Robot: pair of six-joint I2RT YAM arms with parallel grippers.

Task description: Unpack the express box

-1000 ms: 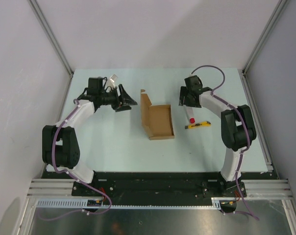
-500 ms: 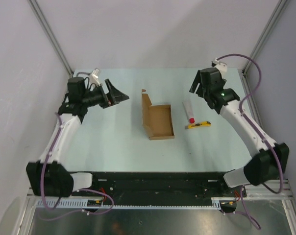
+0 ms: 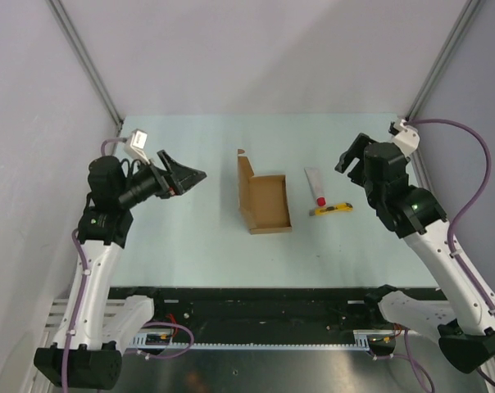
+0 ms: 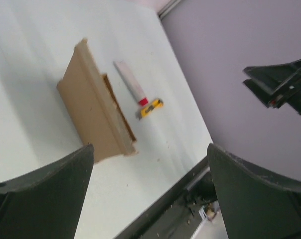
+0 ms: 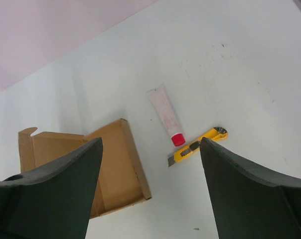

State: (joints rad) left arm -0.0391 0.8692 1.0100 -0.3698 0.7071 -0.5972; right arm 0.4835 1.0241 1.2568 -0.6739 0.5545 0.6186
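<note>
**A:** Start at the near edge. What is there?

**B:** A black mounting plate (image 3: 256,307) runs along the near edge of the surface (image 3: 190,246), and both arm bases sit on it. The surface itself is pale mint and matte, with a few small specks.

**A:** And where is the express box (image 3: 264,203)?

**B:** About the middle of the surface, a little toward the far edge. It lies open, with the tray facing up and the hinged flap standing tilted along its left side.

**A:** Anything beside it?

**B:** A white tube with a red cap (image 3: 316,187) lies just to the box's right, cap toward the near edge. A yellow-black utility knife (image 3: 331,210) lies just beside the cap. I cannot tell whether they touch.

**A:** What about the arms?

**B:** The left end effector (image 3: 186,169) hangs above the left side of the surface, pointing toward the box. Its fingers are spread wide and hold nothing. The right end effector (image 3: 354,155) is raised near the far right corner, above and beyond the tube. Its fingers are parted too, gripping and touching nothing.

**A:** And the room beyond?

**B:** Plain grey-lilac walls (image 3: 256,57) close in the left, far and right sides. Slanted aluminium posts (image 3: 84,61) rise from the two far corners.
</note>
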